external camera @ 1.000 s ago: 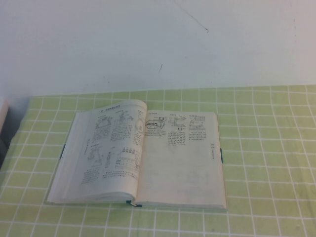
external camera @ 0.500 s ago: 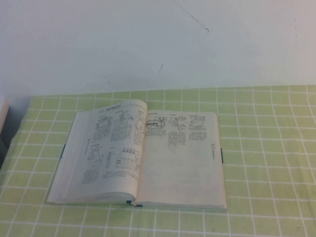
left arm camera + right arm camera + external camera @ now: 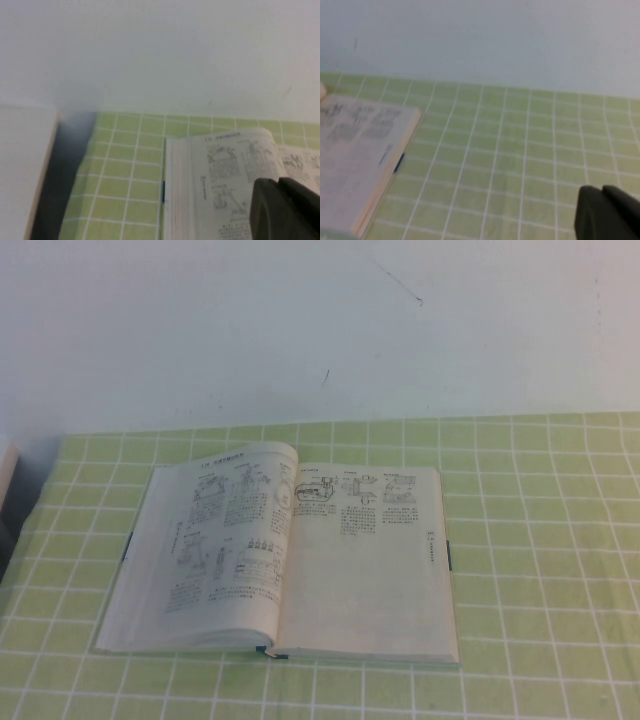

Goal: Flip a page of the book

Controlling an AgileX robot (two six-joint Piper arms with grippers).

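The book [image 3: 280,555] lies open and flat on the green checked cloth, dark cover edges showing at its sides. Its right-hand page [image 3: 370,570] has small diagrams along the top and blank paper below; the left-hand leaf is full of diagrams and text and bulges near the spine. Neither gripper appears in the high view. My left gripper [image 3: 278,181] hovers near the book's [image 3: 220,170] left-hand leaf, its dark fingers pressed together and holding nothing. My right gripper [image 3: 601,189] hangs over bare cloth to the right of the book [image 3: 355,150], also shut and empty.
The green checked cloth [image 3: 540,540] covers the table up to a white wall at the back. A pale box-like object [image 3: 6,475] stands at the far left edge, also seen as the pale object [image 3: 25,170] with a dark gap beside it.
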